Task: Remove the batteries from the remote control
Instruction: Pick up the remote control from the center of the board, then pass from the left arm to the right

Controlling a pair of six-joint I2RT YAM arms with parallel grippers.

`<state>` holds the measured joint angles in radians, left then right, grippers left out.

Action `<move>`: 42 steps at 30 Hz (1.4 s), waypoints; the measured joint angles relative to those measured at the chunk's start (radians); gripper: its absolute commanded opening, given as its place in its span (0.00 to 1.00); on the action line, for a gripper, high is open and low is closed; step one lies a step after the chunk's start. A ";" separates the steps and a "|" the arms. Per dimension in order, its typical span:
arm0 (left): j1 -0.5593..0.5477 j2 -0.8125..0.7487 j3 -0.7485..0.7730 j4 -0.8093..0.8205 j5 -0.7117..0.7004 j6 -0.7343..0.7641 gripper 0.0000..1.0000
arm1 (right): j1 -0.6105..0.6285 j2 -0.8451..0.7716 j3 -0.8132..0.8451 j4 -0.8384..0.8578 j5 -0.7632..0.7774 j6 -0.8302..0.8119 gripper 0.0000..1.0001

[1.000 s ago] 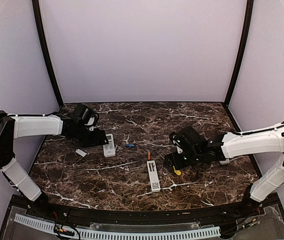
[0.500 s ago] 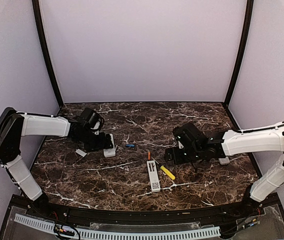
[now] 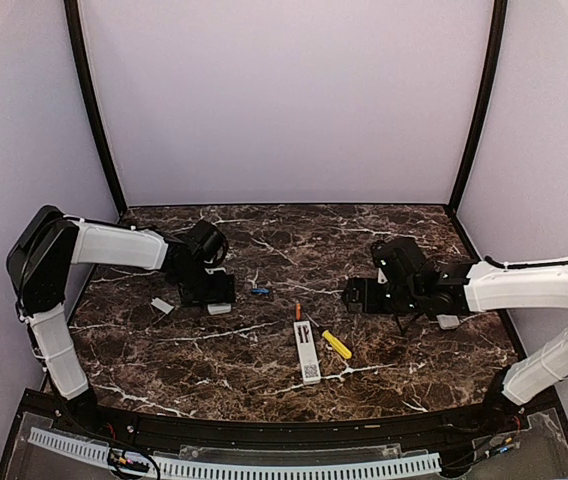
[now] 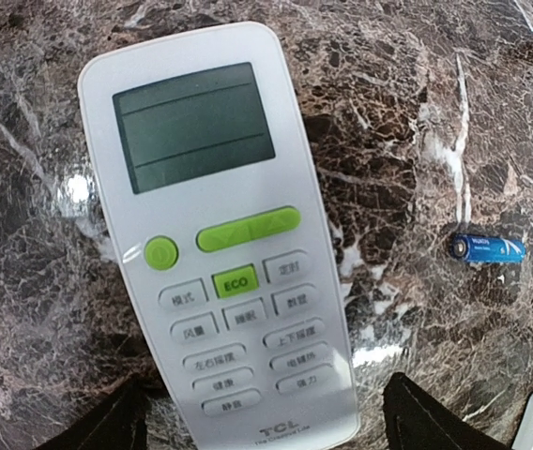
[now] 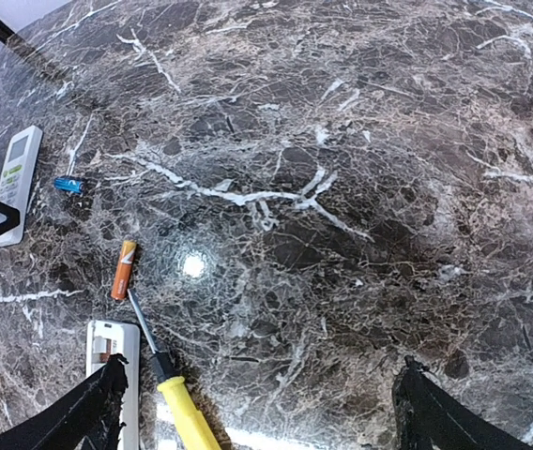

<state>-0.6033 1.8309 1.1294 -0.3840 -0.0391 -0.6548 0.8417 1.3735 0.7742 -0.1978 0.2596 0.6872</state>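
Observation:
A white remote with a display and green buttons (image 4: 220, 253) lies face up at the left (image 3: 220, 303). My left gripper (image 4: 266, 427) is open, with a finger on each side of its lower end, not touching it; in the top view it sits over the remote (image 3: 214, 290). A blue battery (image 4: 488, 247) lies on the table to the right of it (image 3: 259, 291). An orange battery (image 5: 124, 270) lies near the middle (image 3: 297, 311). A second white remote (image 3: 307, 352) lies with its battery compartment open; its two slots are empty. My right gripper (image 5: 262, 412) is open and empty above bare marble (image 3: 356, 297).
A yellow-handled screwdriver (image 3: 336, 345) lies on the table beside the second remote, its tip toward the orange battery (image 5: 182, 408). A small white cover (image 3: 162, 306) lies at the left, another (image 3: 449, 322) under my right arm. Walls enclose the table's back and sides.
My right gripper let go of the yellow screwdriver, which now lies on the table, and drew back to the right. My left gripper moved right over the remote.

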 measured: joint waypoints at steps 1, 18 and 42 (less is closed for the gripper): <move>-0.003 0.010 0.012 -0.010 -0.010 0.000 0.84 | -0.005 -0.003 -0.008 0.005 0.000 0.002 0.96; -0.043 0.084 0.111 -0.146 -0.160 0.020 0.42 | -0.039 -0.014 -0.045 0.056 -0.009 0.014 0.96; -0.042 -0.623 -0.189 0.373 0.449 0.095 0.34 | -0.024 -0.136 0.110 0.422 -0.569 -0.034 0.99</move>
<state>-0.6453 1.2083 0.9401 -0.0113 0.4103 -0.5602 0.8177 1.2377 0.8841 0.2237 -0.3096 0.6533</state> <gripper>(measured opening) 0.574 0.986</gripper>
